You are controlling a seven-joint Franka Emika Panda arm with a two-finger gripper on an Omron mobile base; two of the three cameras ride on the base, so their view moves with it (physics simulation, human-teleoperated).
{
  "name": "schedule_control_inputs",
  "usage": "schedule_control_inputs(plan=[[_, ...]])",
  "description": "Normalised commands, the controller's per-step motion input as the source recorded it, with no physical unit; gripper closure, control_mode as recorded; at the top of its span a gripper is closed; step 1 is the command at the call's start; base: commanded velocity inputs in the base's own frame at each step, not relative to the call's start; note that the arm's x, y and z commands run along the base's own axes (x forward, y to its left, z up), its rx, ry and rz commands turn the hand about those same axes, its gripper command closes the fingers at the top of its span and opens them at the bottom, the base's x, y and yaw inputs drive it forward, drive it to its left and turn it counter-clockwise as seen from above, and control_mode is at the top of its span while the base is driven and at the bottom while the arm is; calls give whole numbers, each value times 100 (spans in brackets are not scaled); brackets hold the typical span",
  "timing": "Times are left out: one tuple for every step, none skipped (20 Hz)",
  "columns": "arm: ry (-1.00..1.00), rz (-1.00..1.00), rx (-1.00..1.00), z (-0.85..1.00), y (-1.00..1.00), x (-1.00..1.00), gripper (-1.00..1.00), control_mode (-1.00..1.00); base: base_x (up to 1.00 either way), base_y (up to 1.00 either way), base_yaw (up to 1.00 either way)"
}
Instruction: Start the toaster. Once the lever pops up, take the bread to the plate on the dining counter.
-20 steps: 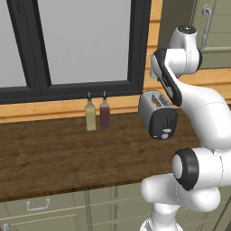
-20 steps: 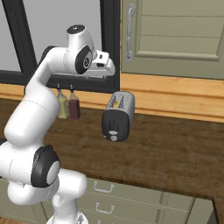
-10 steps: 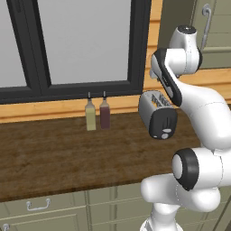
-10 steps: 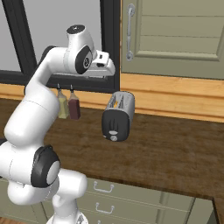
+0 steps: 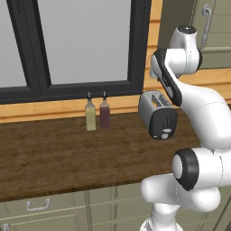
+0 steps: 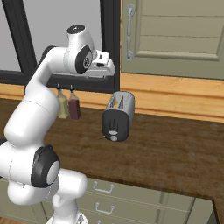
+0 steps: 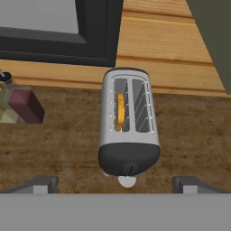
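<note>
The gripper (image 7: 115, 180) is held wide open and empty above the toaster (image 7: 129, 127), which stands on the wooden worktop (image 7: 67, 149) below the window (image 7: 58, 27). The starting step is judged to be in hand: the lever (image 7: 131, 169) on the near black end panel must next be pressed down. Bread (image 7: 120, 111) is seen in the left slot beyond.

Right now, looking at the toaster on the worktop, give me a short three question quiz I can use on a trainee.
1. True or false: the gripper is shut on the toaster.
2. Multiple choice: the bread sits in which slot, seen from the hand view? A. the left slot B. the right slot C. on the worktop
3. Fill in: the two bottles stand against the wall below the ______.

Key
1. False: its fingers stand wide apart, above the toaster.
2. A
3. window
</note>
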Motion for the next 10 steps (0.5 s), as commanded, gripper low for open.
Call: schedule_control_inputs(plan=[[0, 0, 0, 0, 0, 0, -100, -100, 0, 0, 0], [0, 0, 0, 0, 0, 0, -100, -100, 0, 0, 0], [0, 0, 0, 0, 0, 0, -100, -100, 0, 0, 0], [0, 0, 0, 0, 0, 0, -100, -100, 0, 0, 0], [0, 0, 0, 0, 0, 0, -100, -100, 0, 0, 0], [0, 0, 0, 0, 0, 0, -100, -100, 0, 0, 0], [0, 0, 0, 0, 0, 0, -100, -100, 0, 0, 0], [0, 0, 0, 0, 0, 0, -100, -100, 0, 0, 0], [0, 0, 0, 0, 0, 0, -100, -100, 0, 0, 0], [0, 0, 0, 0, 0, 0, -100, -100, 0, 0, 0]])
